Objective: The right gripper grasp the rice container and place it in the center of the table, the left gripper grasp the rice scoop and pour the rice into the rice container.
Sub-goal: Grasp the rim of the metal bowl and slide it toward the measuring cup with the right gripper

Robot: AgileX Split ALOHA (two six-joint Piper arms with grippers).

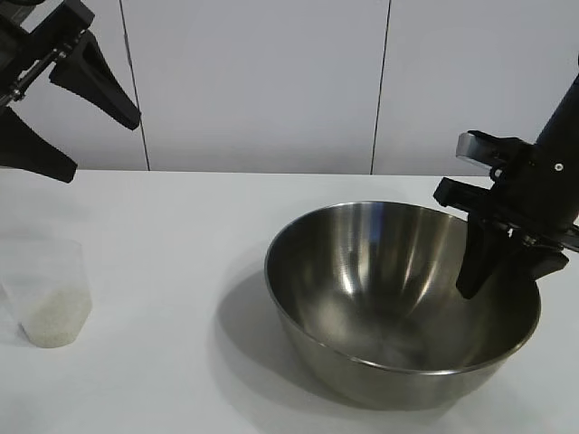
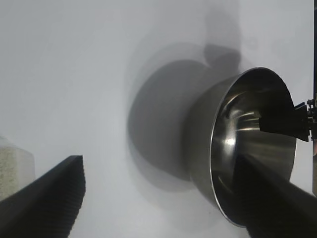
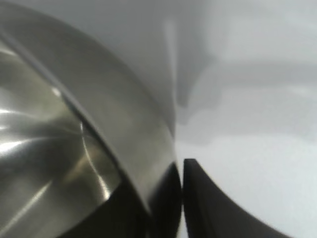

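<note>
At the rice container's (image 1: 389, 298) rim, right gripper (image 1: 507, 271) clamps.

1. The rice container (image 1: 380, 271) is polished metal, shiny steel in look; its inner wall mirrors light streaks and the dark finger inside it, and its outer wall has a softer brushed sheen.
2. The rice scoop (image 1: 50, 289), well left of the container, is thin translucent plastic, cloudy rather than glassy.
3. The rice (image 1: 56, 321) in it looks like fine, matt white grains.
4. The table (image 1: 181, 235) is smooth matt white and takes soft shadows around the container.
5. The right tool (image 1: 507, 262) at the container's rim is matt black, plastic-looking.
6. The left tool (image 1: 63, 117) is matt black; its fingers (image 2: 54, 198) show fine ribbing.
</note>
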